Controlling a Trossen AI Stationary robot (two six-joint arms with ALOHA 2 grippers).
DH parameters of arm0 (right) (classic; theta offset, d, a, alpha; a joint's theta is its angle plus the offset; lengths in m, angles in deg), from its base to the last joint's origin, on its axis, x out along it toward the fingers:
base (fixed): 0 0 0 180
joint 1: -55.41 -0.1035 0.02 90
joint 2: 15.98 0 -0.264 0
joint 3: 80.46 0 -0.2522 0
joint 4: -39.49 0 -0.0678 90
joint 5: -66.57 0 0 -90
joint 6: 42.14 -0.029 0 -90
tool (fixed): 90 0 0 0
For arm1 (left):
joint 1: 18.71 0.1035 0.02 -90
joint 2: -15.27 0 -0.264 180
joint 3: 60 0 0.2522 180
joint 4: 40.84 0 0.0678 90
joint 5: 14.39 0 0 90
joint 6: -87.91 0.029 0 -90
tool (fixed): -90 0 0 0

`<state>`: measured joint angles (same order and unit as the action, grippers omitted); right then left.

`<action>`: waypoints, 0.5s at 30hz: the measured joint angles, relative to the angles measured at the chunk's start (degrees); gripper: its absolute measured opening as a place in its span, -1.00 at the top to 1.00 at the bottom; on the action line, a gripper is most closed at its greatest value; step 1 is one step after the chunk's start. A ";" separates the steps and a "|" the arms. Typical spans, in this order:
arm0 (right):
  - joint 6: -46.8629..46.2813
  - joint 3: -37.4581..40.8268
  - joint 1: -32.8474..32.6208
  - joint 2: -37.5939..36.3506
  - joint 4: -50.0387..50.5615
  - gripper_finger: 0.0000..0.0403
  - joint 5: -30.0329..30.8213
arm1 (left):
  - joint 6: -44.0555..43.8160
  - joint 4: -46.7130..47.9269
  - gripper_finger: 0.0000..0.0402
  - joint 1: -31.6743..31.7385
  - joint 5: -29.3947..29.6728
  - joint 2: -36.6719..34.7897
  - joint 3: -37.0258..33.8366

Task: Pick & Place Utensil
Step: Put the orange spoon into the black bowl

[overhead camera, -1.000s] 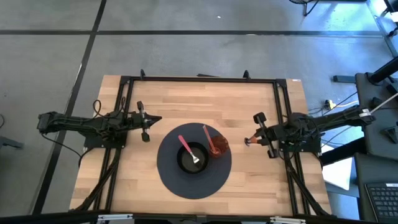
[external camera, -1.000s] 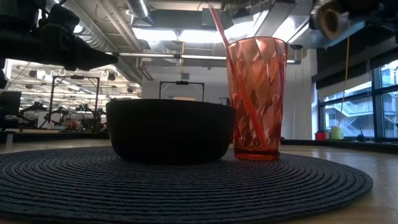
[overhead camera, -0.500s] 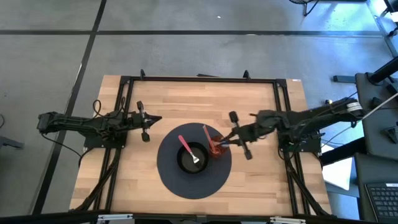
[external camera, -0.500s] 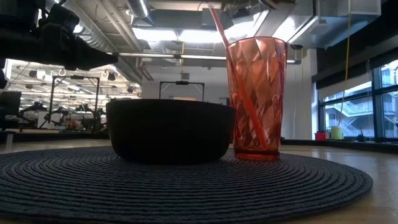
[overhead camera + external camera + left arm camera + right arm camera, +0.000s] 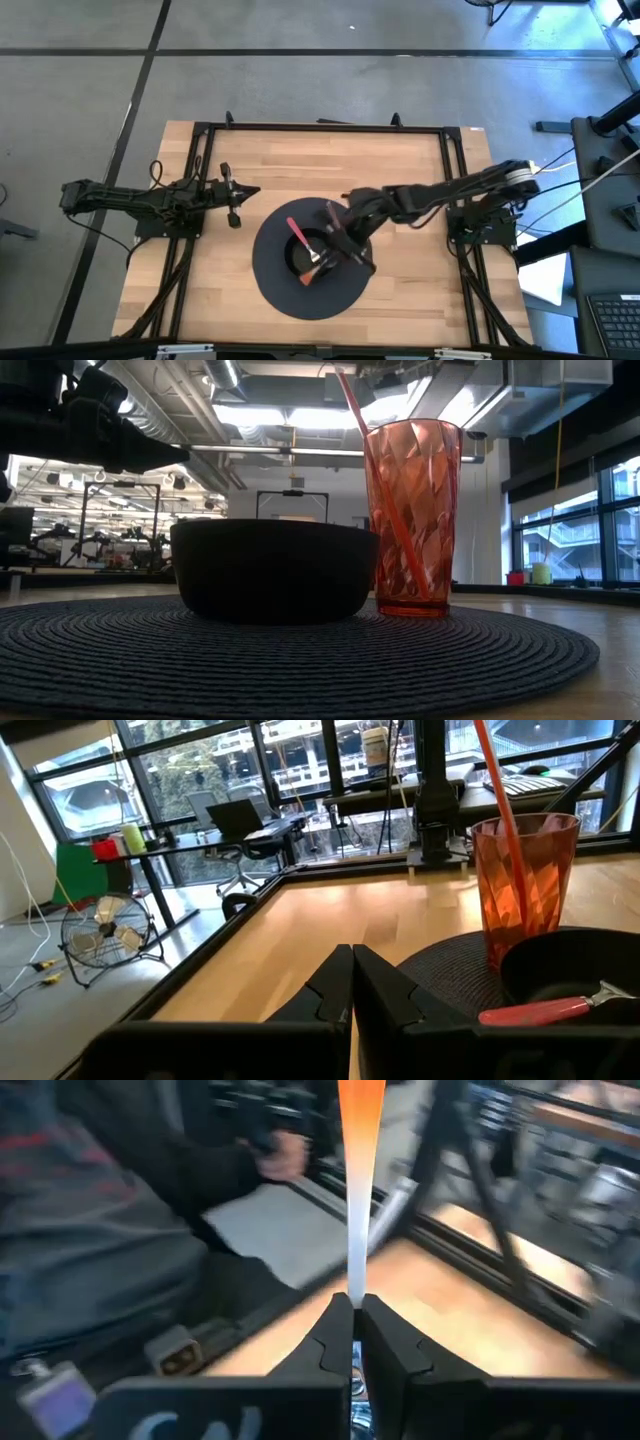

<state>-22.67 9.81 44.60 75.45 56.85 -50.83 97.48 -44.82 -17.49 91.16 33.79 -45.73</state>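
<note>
A black bowl (image 5: 293,257) and a ribbed orange cup (image 5: 412,520) with a straw (image 5: 385,490) stand on a round dark mat (image 5: 280,292). A red-handled utensil (image 5: 296,232) lies in the bowl, its handle leaning on the rim. My right gripper (image 5: 318,262) hangs high above the bowl's near right side, shut on a thin orange utensil (image 5: 305,277). That arm hides the cup in the high view. At the left, my left gripper (image 5: 250,190) waits shut, off the mat. My right gripper pinches the orange utensil between its two fingers at its pale end (image 5: 352,1278). The fingers point toward the table's near left, slanting a little down. The orange part (image 5: 356,1170) sticks out ahead of the fingertips, clear of bowl, cup and mat.
Black frame rails (image 5: 320,127) run along the table's edges. Bare wood (image 5: 330,165) lies beyond the mat on the far side. A person (image 5: 150,1170) sits past the table's edge, ahead of my right gripper, one hand (image 5: 290,1150) raised.
My right gripper has swung from beside its base at the table's right toward the left and upward. It passed over the cup to above the bowl and stayed shut. The bowl, cup, straw and red-handled utensil have kept their places.
</note>
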 joint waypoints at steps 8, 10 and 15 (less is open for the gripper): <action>-0.96 0.33 -0.22 8.54 -10.94 0.95 -7.22 | -0.86 0.00 0.98 0.00 -0.04 0.01 -0.02; -0.78 1.51 -0.33 10.50 -13.56 0.95 -8.41 | -0.86 0.00 0.98 0.00 -0.04 0.01 -0.02; -0.81 2.37 -0.36 15.30 -19.65 0.95 -9.22 | -1.34 0.00 0.98 0.00 -0.09 0.01 -0.02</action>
<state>-23.48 12.17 44.24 90.75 37.20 -60.05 96.14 -44.82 -17.49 91.07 33.79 -45.75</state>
